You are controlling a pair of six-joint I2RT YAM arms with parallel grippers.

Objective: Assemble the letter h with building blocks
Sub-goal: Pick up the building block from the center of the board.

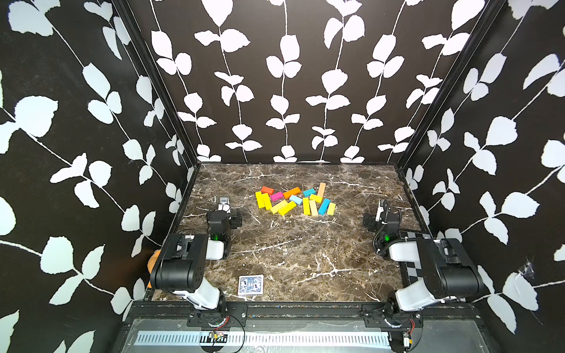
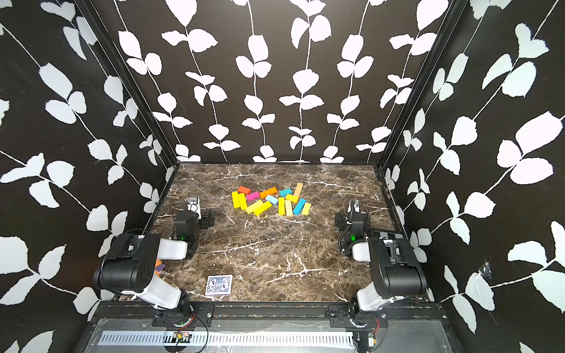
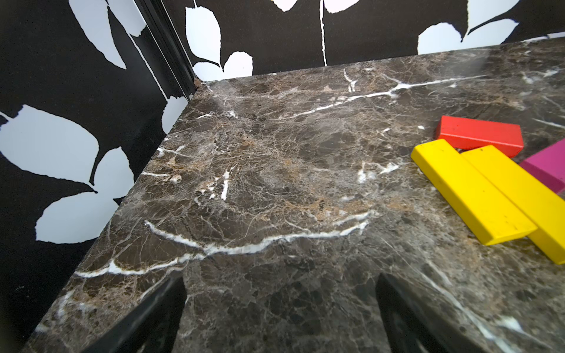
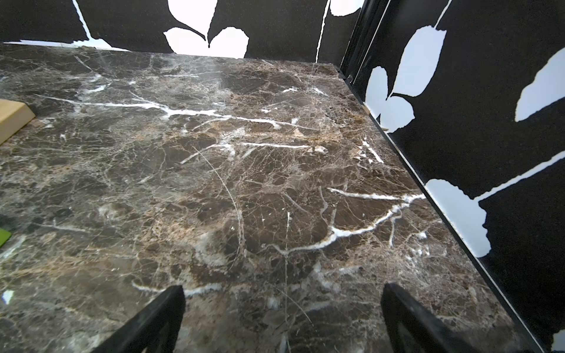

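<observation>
Building blocks (image 1: pixel 295 200): a loose cluster of coloured bars lies flat on the marble table (image 1: pixel 290 253), in its far half and roughly midway between the two arms; the bars sit at mixed angles, several touching, unassembled.

At the cluster's left end two yellow bars (image 1: pixel 260 200) lie side by side, touching; a red bar (image 1: pixel 267 190) lies just behind them and a pink bar (image 1: pixel 276 196) just beside; an orange bar (image 1: pixel 291 192) and a teal bar (image 1: pixel 308 192) run along the far edge; a tan bar (image 1: pixel 321 189) lies at the back on the right.

Left gripper (image 1: pixel 224 201): low over the table, left of the cluster and apart from it; jaws wide, nothing between them; in the left wrist view its fingers (image 3: pixel 159 311) frame bare marble, with the yellow, red and pink bars off to one side.

Right gripper (image 1: pixel 382 206): low over the table, right of the cluster and well apart; jaws wide and empty; in the right wrist view its fingers (image 4: pixel 406 311) frame bare marble, with a corner of the tan bar at the frame's edge.

Playing card (image 1: pixel 250 284): blue-patterned, lying flat near the front edge, well apart from the cluster.
</observation>
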